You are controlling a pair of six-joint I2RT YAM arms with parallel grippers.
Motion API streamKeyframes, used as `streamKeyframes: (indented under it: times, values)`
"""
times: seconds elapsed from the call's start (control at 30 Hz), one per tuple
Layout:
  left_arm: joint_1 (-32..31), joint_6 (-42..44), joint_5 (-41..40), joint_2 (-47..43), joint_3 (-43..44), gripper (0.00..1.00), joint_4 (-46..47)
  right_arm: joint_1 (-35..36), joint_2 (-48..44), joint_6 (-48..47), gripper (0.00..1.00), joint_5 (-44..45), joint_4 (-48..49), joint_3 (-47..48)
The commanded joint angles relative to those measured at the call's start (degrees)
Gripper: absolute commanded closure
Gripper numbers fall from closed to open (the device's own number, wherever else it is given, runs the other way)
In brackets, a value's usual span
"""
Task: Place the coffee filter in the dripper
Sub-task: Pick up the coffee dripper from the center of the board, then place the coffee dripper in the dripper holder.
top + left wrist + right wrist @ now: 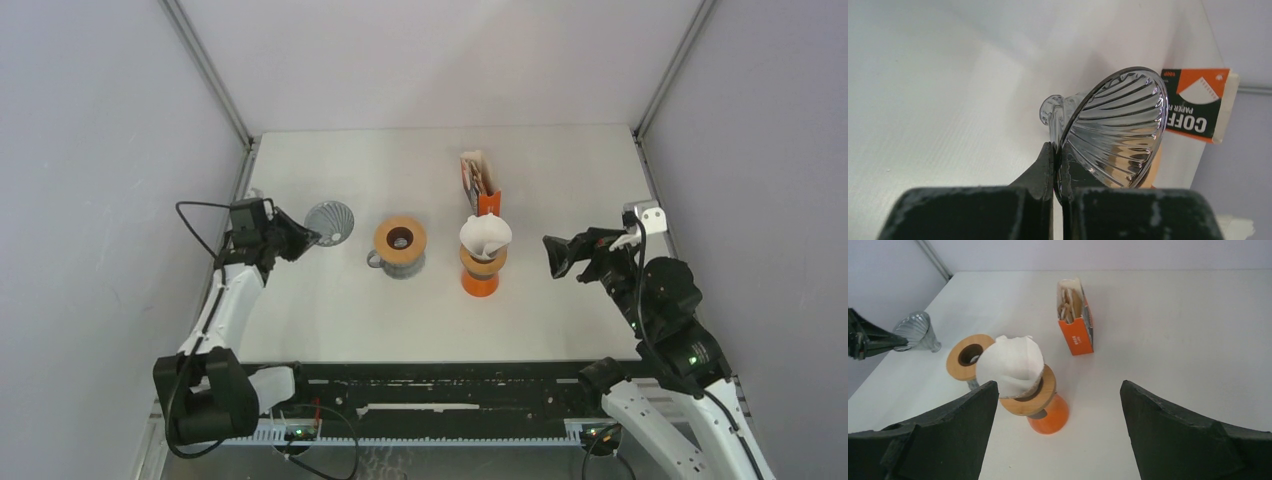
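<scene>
At the left of the overhead view, our left gripper is pinched narrow on the rim of the clear ribbed cone-shaped dripper, which is tilted with its mouth turned sideways. It is held up off the white surface. The white paper coffee filter sits at centre frame, in the wooden collar of the orange stand, well apart from the dripper. Between them stands the grey holder with a wooden ring. Our right gripper hangs wide and empty at the right, facing the filter. We judge the dripper should be turned mouth-up and steadied first, likely in that ring. The filter wants a light pinch at its upper edge, so the paper keeps its cone, and a centred, point-down descent.
</scene>
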Motion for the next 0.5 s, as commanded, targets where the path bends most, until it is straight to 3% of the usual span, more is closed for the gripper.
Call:
streamKeyframes:
  times: [0.0, 0.47]
  values:
    - [-2.83, 5.71, 1.72, -2.99, 8.42, 1.00, -6.14, -0.12, 4.68, 0.23, 0.01, -7.13, -0.34, 5.45]
    - [-13.73, 9.74, 6.70, 3.63, 21.57, 1.00, -14.14, 3.70, 25.95, -1.56, 0.05, -14.88, -4.67, 21.22]
